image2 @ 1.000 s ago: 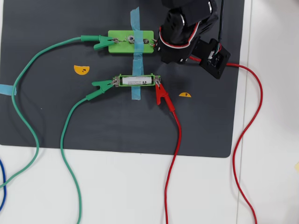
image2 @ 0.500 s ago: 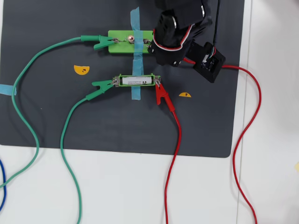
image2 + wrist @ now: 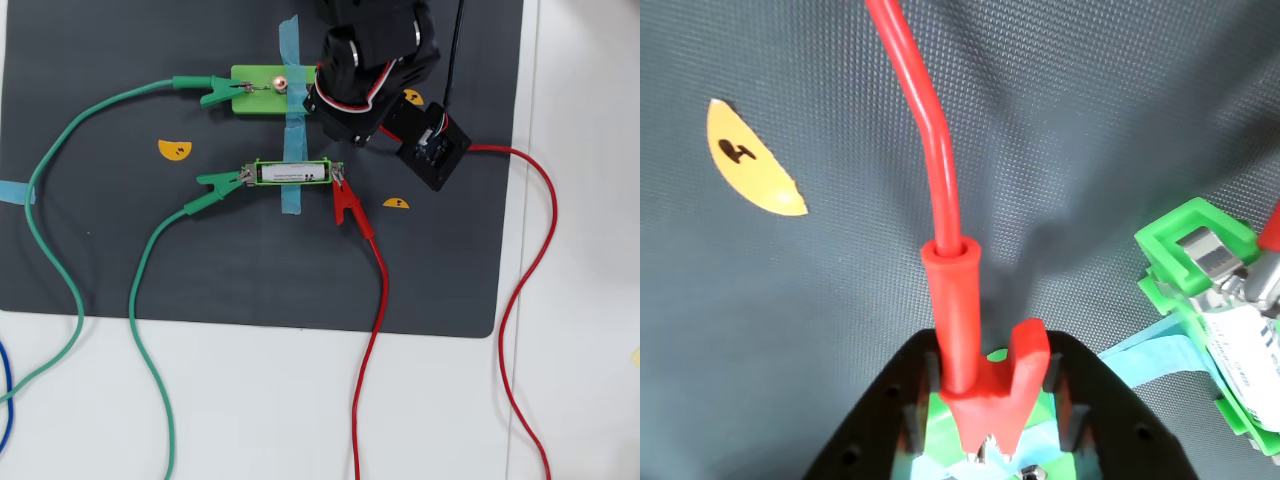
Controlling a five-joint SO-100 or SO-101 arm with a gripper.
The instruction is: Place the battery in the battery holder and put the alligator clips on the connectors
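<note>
Claw (image 3: 985, 425) shifted left, red clip (image 3: 980, 385) gripped, connector hidden

The arm (image 3: 372, 70) enters the overhead view from the top edge and reaches down and left over the dark mat, its black wrist camera housing (image 3: 428, 150) projecting to the right. In the wrist view, the black pincer (image 3: 985, 440) sits at the bottom edge, its two fingers (image 3: 1095, 400) clamped on a red alligator clip (image 3: 980, 385).
</note>
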